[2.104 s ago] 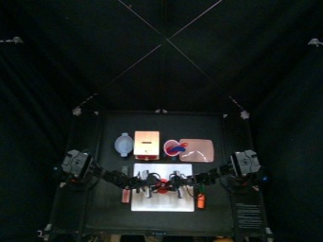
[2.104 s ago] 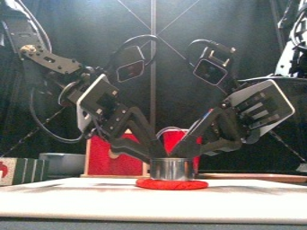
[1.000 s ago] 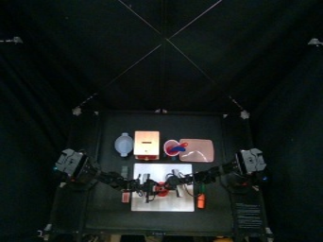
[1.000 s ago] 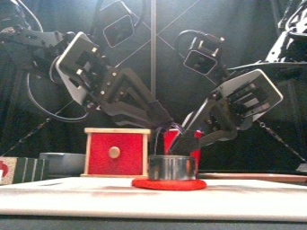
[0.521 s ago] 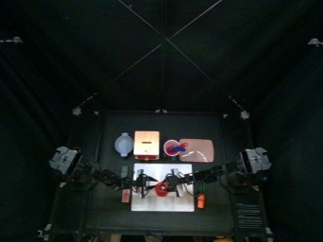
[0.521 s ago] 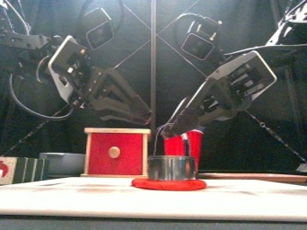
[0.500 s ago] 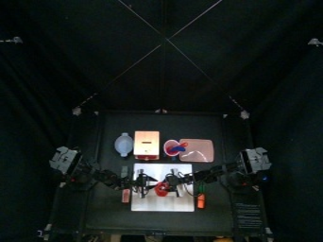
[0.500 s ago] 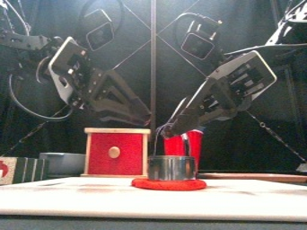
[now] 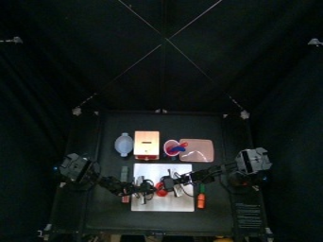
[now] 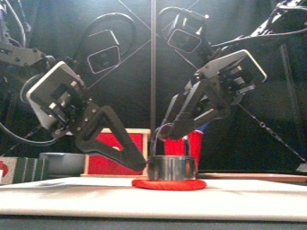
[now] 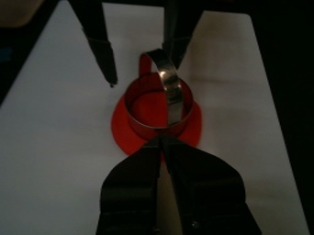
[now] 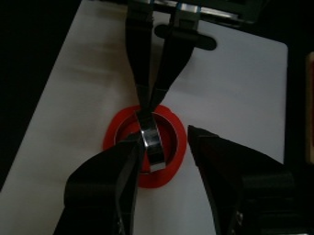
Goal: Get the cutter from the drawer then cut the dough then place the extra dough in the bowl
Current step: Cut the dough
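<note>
The round metal cutter (image 10: 173,167) stands on the flat red dough (image 10: 170,184) in the middle of the white cutting board (image 10: 72,189). My left gripper (image 10: 143,162) is low at the cutter's left side. Its jaws are pinched together on the cutter's near rim (image 11: 164,139), as the right wrist view also shows. My right gripper (image 10: 178,135) hangs just above the cutter's right side with its jaws spread wide; in the right wrist view they flank the cutter's handle. From above, the cutter and dough (image 9: 161,188) lie between both grippers.
Behind the board stand the wooden box (image 9: 147,144) with its red drawer front, the blue-grey bowl (image 9: 123,144) to its left and the pink tray (image 9: 202,151) to its right. A red cup (image 10: 192,142) shows behind the right gripper.
Within the last second my left gripper has come down from above the board to the cutter's left rim and shut there. The right gripper stays above the cutter, open.
</note>
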### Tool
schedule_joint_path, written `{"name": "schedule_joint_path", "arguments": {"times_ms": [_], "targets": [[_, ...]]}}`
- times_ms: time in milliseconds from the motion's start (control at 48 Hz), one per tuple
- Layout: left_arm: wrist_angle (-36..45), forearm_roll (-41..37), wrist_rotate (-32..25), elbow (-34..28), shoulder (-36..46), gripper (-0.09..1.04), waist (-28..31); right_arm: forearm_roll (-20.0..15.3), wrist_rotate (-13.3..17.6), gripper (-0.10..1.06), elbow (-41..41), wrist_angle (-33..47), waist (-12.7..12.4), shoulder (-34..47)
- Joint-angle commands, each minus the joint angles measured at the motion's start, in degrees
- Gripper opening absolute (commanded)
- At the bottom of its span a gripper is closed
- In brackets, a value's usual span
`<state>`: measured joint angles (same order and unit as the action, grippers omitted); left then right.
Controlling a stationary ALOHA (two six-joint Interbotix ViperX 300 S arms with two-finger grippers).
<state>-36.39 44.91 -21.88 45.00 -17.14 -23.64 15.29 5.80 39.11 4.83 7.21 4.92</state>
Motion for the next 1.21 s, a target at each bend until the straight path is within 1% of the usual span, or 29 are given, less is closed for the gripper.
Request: {"name": "schedule_joint_path", "arguments": {"times_ms": [21,146,333,500,896,1042,1208], "targets": [[0.44,0.26,0.00,-1.23,-0.35,0.53,0.18,0.09,0.00,0.79,-1.14,0.00,0.09,-2.11],[1.05,1.93,0.00,-1.05,-1.05,0.53,0.70,0.09,-0.18,0.79,-0.97,-0.26,0.35,-2.11],[1.32,3.69,-0.09,-0.88,-1.93,0.53,1.14,1.32,0.00,0.79,-1.05,-0.35,1.05,-1.67],[2.72,5.27,0.00,-1.05,-2.55,0.53,1.85,1.23,0.09,0.78,-1.23,-0.26,1.14,-1.23],[3.52,5.45,-0.18,-1.14,-2.46,0.53,1.85,1.32,-0.09,0.77,-1.58,-0.26,1.58,-1.14],[3.43,5.54,-0.18,-0.97,-2.37,0.53,1.93,1.32,-0.09,0.70,-1.67,-0.26,1.93,-1.14],[3.52,5.63,-0.18,-0.97,-2.37,0.53,1.85,1.32,-0.09,0.57,-1.85,-0.26,2.55,-1.14]]}}
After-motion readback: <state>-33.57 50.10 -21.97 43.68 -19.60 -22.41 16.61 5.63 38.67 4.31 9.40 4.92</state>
